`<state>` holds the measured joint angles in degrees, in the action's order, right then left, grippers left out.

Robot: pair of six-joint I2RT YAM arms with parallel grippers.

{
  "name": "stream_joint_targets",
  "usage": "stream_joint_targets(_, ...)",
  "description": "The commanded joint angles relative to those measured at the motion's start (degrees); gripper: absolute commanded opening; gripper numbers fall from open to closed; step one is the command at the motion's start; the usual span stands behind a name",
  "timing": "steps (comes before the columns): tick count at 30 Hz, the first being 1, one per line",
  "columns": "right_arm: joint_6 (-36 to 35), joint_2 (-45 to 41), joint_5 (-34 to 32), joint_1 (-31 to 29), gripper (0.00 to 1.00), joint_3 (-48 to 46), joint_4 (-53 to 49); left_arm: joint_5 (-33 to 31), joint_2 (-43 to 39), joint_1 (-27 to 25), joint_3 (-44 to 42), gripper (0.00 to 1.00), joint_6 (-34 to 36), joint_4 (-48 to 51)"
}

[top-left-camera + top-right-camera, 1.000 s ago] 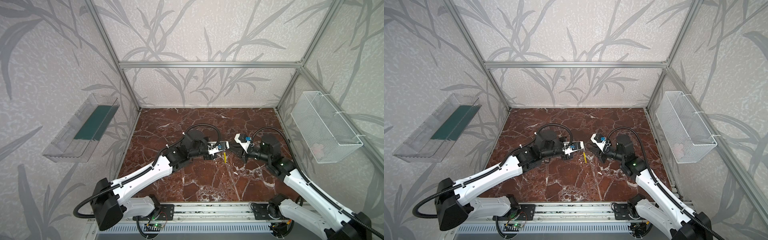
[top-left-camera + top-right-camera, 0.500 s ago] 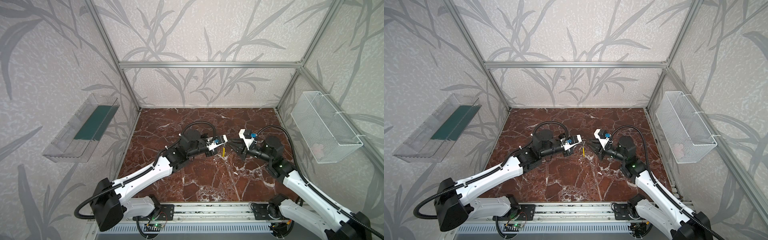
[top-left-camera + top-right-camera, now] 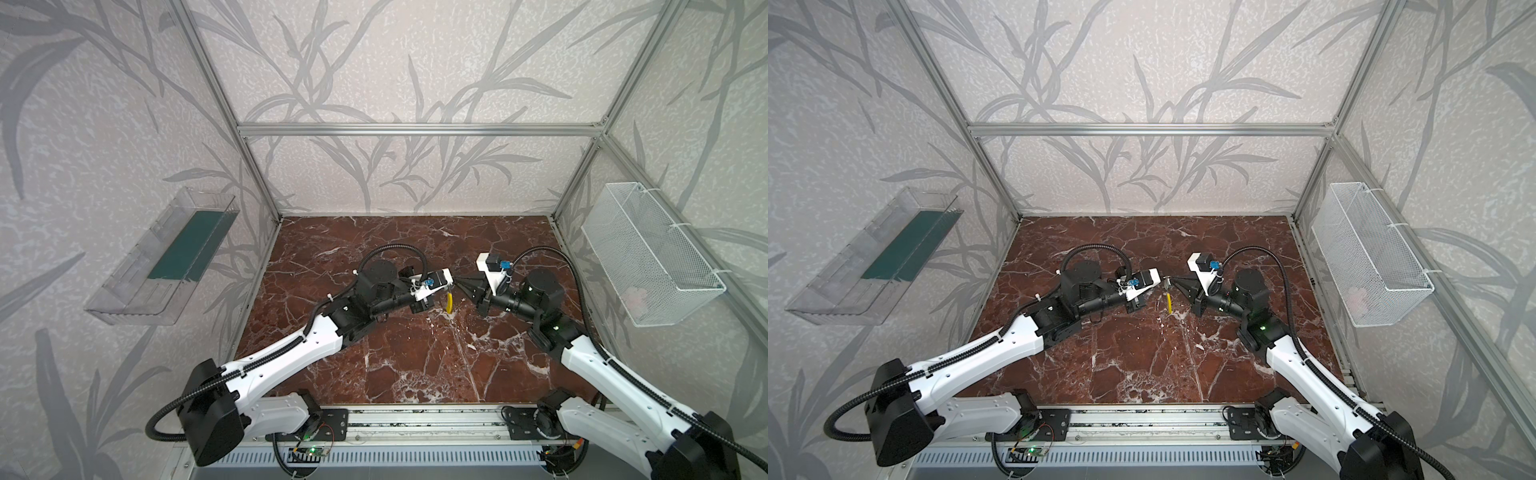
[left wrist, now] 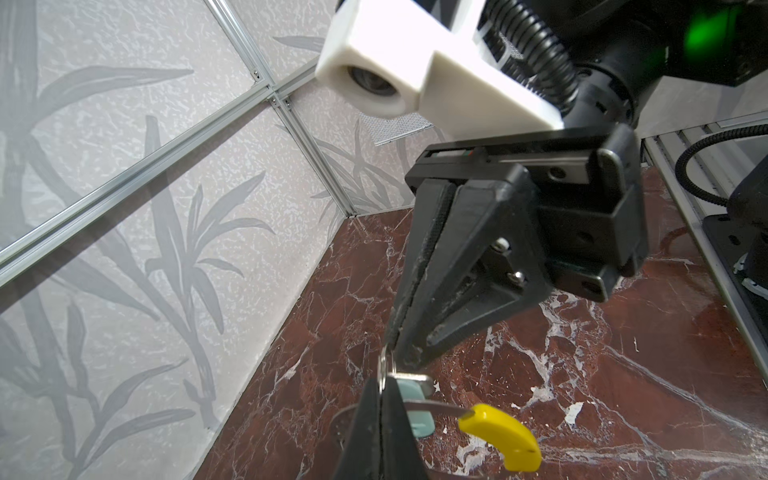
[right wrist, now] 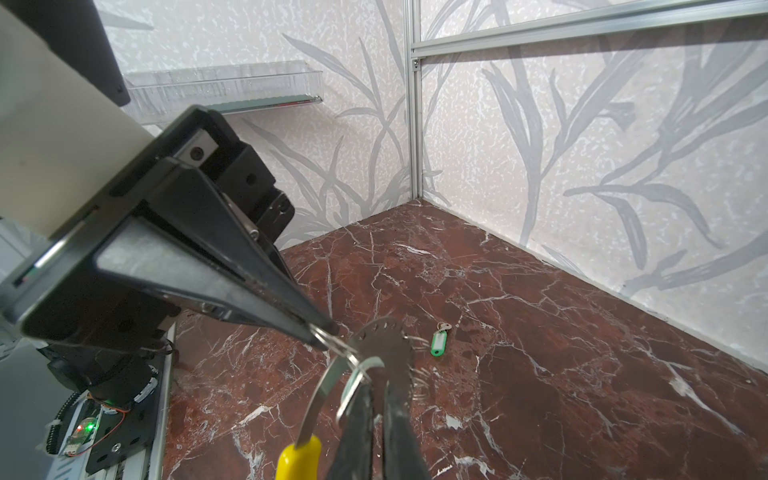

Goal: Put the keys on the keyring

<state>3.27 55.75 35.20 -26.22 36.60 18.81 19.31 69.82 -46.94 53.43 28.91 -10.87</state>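
I see left hand (image 5: 322, 334) clamped on keyring (image 4: 498, 436), right hand (image 4: 397, 353) pinched shut, apparently on one key (image 4: 415, 409); other key (image 5: 438, 343) loose on counter (image 3: 415, 365)

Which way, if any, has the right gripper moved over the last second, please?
Yes. The right gripper has shifted left and slightly up in both top views, farther from the wire basket on the right wall.

No text, brand, number or sign can be read in any view. The white insert of the green key tag (image 5: 439, 344), lying on the marble table (image 5: 582, 374), is seen as blank, though it is possibly too small for writing to be made out. On the small circuit board (image 3: 311, 450) at the near rail, no print is legible.
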Motion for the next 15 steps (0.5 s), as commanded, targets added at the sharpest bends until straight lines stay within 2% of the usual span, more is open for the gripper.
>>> stream_joint_targets(1,1.2,0.3,2.1,0.4,0.08,2.0,2.8,1.6,-1.8,0.4,-0.9,0.00,-0.1,-2.2)
stream_joint_targets(3,0.1,0.2,2.2,0.5,0.09,2.3,1.2,1.7,-1.9,0.5,-1.0,0.00,-0.3,-2.6)
stream_joint_targets(6,-1.4,-1.7,0.2,1.4,0.18,1.5,-0.9,1.5,-2.0,1.1,-1.4,0.00,-1.2,-3.6)
stream_joint_targets(10,-2.7,-4.1,1.6,1.8,0.28,-0.4,-3.0,1.3,-2.0,1.6,-1.3,0.00,-2.1,-4.6)
stream_joint_targets(12,-4.0,-3.5,2.0,1.1,0.30,-0.4,-5.0,1.5,-1.8,1.7,-1.3,0.00,-2.3,-4.9)
stream_joint_targets(15,-9.0,-1.7,-0.9,-2.2,0.31,1.6,-9.5,1.8,-1.6,1.7,-1.2,0.00,-2.9,-5.6)
